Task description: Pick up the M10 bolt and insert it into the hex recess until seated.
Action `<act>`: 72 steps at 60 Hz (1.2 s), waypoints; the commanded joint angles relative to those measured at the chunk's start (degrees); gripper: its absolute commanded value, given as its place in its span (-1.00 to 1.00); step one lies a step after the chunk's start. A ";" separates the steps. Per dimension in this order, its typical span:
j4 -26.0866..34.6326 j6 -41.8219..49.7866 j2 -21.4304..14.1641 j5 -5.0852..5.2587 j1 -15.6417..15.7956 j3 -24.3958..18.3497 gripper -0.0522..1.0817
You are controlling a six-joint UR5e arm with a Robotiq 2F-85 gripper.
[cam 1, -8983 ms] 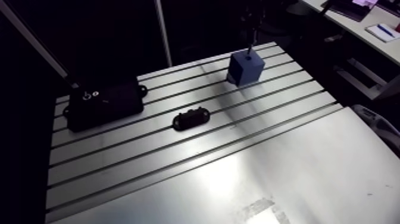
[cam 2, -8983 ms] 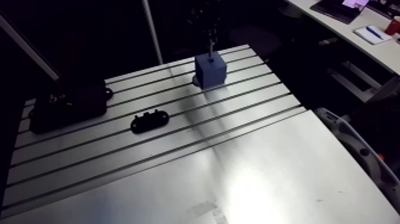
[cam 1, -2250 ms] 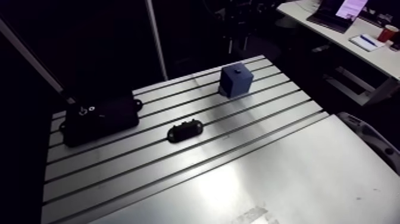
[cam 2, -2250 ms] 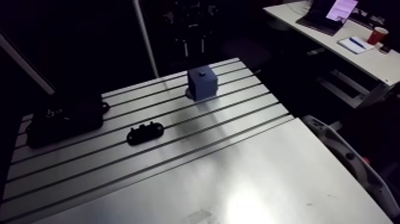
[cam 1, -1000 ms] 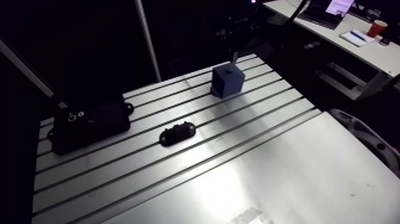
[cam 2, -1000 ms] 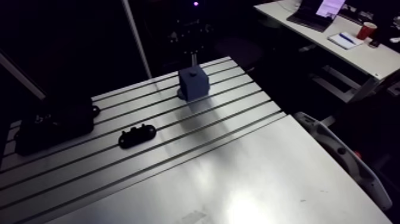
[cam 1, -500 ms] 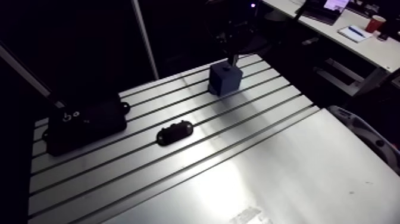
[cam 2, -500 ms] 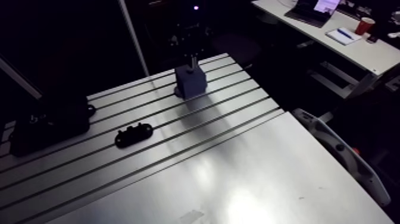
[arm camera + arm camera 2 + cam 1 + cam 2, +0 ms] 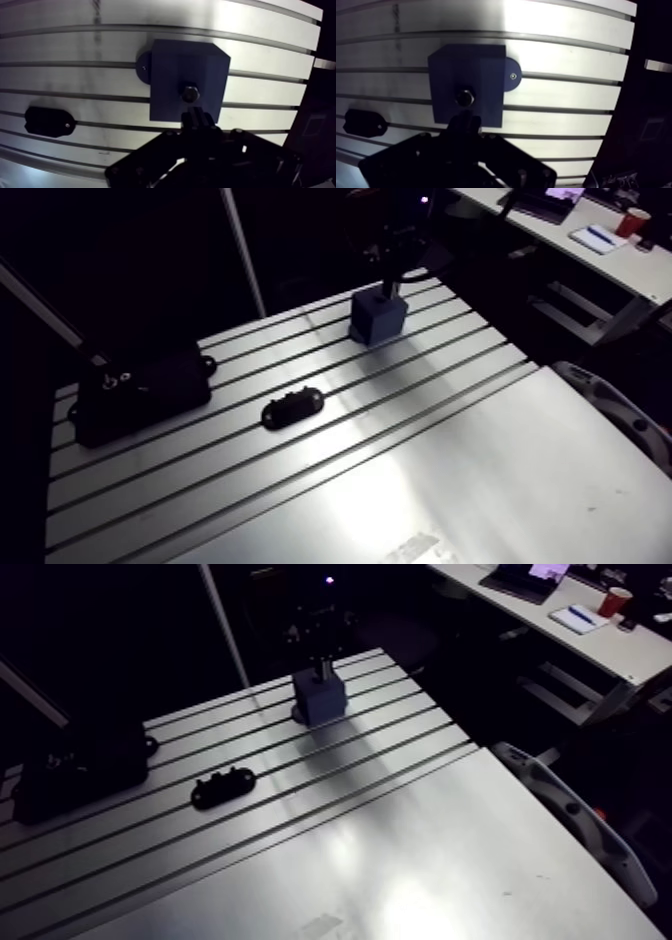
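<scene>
Pincer (image 9: 197, 116) is narrow: in the wrist view the two tips sit drawn together with no visible gap and nothing between them. M10 bolt (image 9: 190, 93) is standing in the top face of the blue block (image 9: 170, 70), seen end-on as a small round grey end, just ahead of the pincer tips. Can't tell whether the tips touch it, and can't tell how deep it sits in the hex recess, since the recess is hidden under the bolt. The block is a plain cube and has a round base tab (image 9: 144, 67) with a screw sticking out on each of two opposite sides, lying flat on the bench (image 9: 75, 50). In the arm view the block is near the far edge of the slotted bench with the pincer directly above it. Small black oblong part (image 9: 293, 408) lies mid-bench, well apart from the block. Black box (image 9: 140, 388) sits further off toward the opposite end.
</scene>
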 commanded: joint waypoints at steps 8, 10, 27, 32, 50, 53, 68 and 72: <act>-0.69 -0.03 0.41 0.00 -0.08 0.02 0.92; -0.69 -0.03 0.41 0.00 0.00 -0.05 0.93; -0.69 -0.03 0.41 0.00 0.01 -0.23 0.92; -0.69 -0.03 0.49 0.00 0.01 -0.23 0.92; -0.70 -0.26 0.50 0.00 0.01 -0.14 0.92; -0.69 -0.43 0.50 0.00 0.01 -0.14 0.92; -0.69 -0.73 0.50 0.00 0.01 -0.23 0.92; -0.69 -0.81 1.16 0.00 0.01 -0.31 0.92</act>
